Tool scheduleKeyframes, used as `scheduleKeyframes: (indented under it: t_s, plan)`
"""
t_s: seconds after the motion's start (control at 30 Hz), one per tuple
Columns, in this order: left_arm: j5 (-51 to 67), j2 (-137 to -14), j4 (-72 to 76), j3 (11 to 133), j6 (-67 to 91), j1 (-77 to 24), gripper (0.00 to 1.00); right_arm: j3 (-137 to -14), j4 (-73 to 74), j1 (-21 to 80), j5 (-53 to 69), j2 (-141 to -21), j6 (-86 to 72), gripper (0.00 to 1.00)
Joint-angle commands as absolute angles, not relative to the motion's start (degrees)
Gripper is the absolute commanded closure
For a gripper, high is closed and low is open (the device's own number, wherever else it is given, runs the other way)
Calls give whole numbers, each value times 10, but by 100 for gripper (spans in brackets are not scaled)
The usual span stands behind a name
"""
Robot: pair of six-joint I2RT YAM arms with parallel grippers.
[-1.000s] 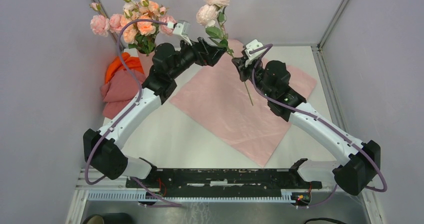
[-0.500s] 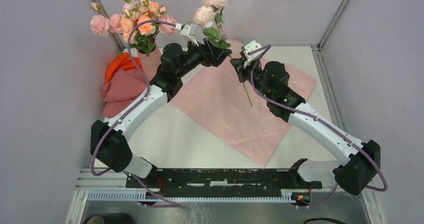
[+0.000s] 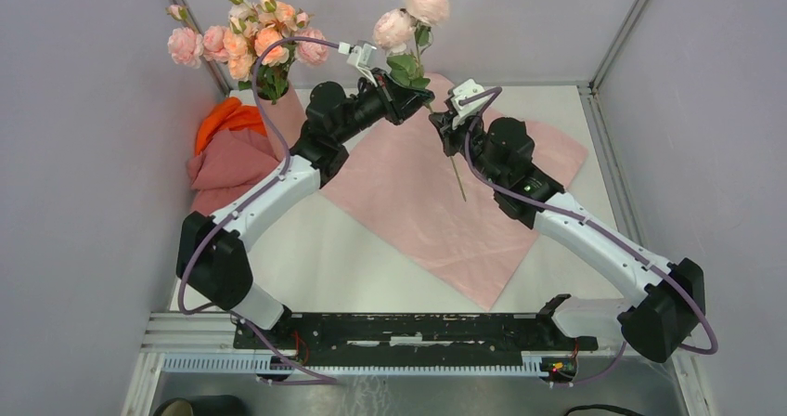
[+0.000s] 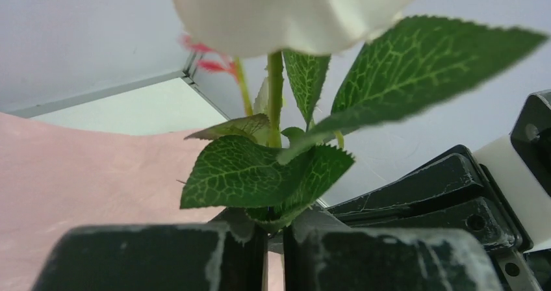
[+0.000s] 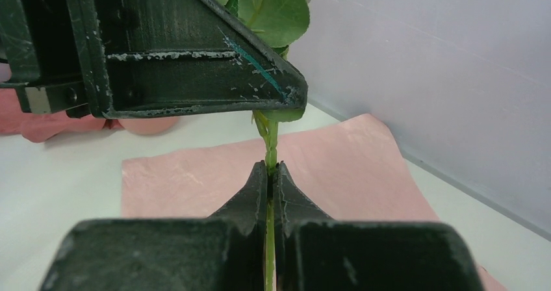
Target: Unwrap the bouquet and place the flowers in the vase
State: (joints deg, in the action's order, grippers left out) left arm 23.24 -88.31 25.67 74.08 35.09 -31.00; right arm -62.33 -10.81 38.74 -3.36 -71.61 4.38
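Two hands on one rose (image 3: 427, 3): left hand (image 3: 421, 95) pinches the stem (image 3: 458, 176) under its leaves (image 4: 247, 177), right hand (image 5: 268, 174) clamps lower. Looks like a handover, so right should release before the vase (image 3: 290, 110) trip.

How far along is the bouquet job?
Done: pink sheet lies flat, several roses stand in the vase. In hand: one rose stem pinched by both the right gripper and left gripper, raised above the sheet. Left: get it into the vase.
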Motion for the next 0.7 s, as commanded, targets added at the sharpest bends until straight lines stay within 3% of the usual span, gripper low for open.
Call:
scheduleKeyframes:
  t_s: [0.0, 0.2, 0.23, 0.37, 0.4, 0.67]
  plan:
    - [240, -901, 295, 752, 373, -307, 98, -616, -146, 392, -30, -697, 41, 100]
    - [214, -889, 256, 763, 336, -307, 98, -609, -150, 392, -43, -693, 44, 100]
    - [201, -883, 234, 771, 319, -307, 98, -606, -152, 392, -50, -690, 44, 96]
    - [123, -852, 124, 818, 228, -306, 98, -572, -184, 392, -108, -661, 40, 52]
    - [104, -847, 90, 837, 205, -303, 98, -558, -198, 391, -128, -647, 37, 48]
    - [-4, -799, -46, 935, 82, -245, 98, -492, -257, 389, -221, -612, 42, 45]
